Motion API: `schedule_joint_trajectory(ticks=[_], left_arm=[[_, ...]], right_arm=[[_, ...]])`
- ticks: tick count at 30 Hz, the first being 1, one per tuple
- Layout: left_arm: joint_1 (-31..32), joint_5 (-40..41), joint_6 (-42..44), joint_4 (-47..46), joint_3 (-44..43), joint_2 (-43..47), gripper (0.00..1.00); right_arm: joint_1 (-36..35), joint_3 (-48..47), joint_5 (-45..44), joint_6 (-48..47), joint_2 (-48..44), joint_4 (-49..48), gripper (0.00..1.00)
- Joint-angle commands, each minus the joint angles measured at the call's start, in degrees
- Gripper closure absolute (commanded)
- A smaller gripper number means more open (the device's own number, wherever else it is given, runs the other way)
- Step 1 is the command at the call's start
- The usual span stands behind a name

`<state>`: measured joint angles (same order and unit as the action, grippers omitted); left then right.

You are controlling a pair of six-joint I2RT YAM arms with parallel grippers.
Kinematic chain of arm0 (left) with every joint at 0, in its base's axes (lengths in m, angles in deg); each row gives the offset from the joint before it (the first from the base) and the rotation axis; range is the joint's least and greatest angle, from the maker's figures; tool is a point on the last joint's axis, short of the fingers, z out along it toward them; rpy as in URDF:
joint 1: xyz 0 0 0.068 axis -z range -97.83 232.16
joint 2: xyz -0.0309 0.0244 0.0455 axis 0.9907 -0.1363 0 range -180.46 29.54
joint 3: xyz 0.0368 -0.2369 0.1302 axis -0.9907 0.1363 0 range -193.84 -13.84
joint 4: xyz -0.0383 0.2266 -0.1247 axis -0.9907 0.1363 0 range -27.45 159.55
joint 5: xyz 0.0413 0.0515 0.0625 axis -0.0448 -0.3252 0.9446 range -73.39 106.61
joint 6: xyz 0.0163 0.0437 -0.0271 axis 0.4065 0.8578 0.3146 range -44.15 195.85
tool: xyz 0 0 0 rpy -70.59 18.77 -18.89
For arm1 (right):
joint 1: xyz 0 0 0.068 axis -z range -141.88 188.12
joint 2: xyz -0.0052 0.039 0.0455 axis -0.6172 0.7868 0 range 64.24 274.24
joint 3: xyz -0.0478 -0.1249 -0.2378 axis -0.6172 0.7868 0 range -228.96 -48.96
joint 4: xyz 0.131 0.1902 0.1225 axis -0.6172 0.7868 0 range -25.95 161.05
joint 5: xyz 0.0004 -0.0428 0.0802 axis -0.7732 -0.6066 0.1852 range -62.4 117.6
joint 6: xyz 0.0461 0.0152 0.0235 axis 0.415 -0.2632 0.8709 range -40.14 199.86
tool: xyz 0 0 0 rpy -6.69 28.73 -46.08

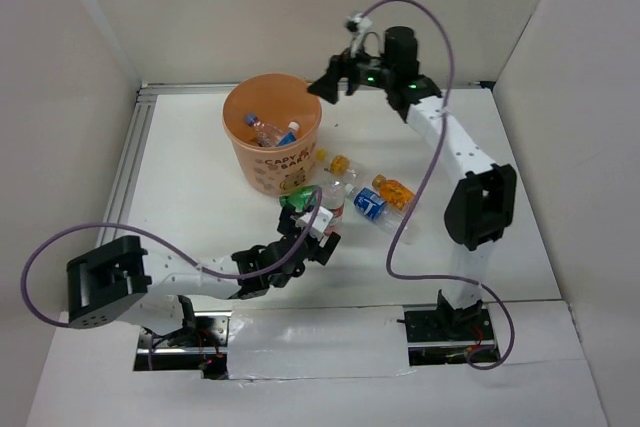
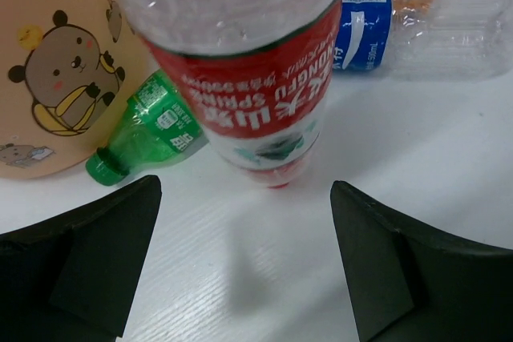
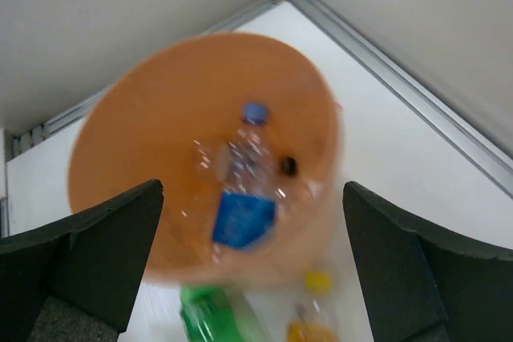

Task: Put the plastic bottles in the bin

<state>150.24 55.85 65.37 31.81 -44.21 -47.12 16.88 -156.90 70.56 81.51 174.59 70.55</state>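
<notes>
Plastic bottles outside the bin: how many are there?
5, all right of the bin: a green bottle at its base, a red-label bottle beside it, a blue-label bottle, an orange bottle, and a yellow-capped bottle farther back. More may hide behind the bin.

Plain off-white walls point(image 1: 250, 7) close in the white bench point(image 1: 190, 187) at the left, top and right of the frame. A silver metal rail point(image 1: 128, 152) edges its left and far sides.

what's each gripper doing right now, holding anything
left gripper: open, red-label bottle just ahead of it, not gripped
right gripper: open, empty, above the bin
</notes>
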Motion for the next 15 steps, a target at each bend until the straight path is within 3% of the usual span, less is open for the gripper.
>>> schedule_joint_trajectory(ticks=[1, 6, 11, 15], left_arm=[[-1.2, 2.9, -0.7, -13.4, -3.2, -4.9, 0.01], [-3.8, 0.0, -3.5, -17.7, -6.2, -9.8, 0.01], [-6.7, 0.8, -7.2, -17.7, -9.1, -12.3, 0.01], [-8.7, -2.8, -7.8, -17.7, -9.6, -12.3, 0.2]], right_arm=[[8.7, 7.1, 3.6, -1.3, -10.0, 3.8, 0.0], [15.2, 24.7, 6.2, -15.3, -20.0, 15.9, 0.0], [18.6, 43.8, 3.1, -21.8, -34.4, 17.3, 0.04], [20.9, 55.4, 1.9, -26.2, -41.4, 19.5, 0.12]])
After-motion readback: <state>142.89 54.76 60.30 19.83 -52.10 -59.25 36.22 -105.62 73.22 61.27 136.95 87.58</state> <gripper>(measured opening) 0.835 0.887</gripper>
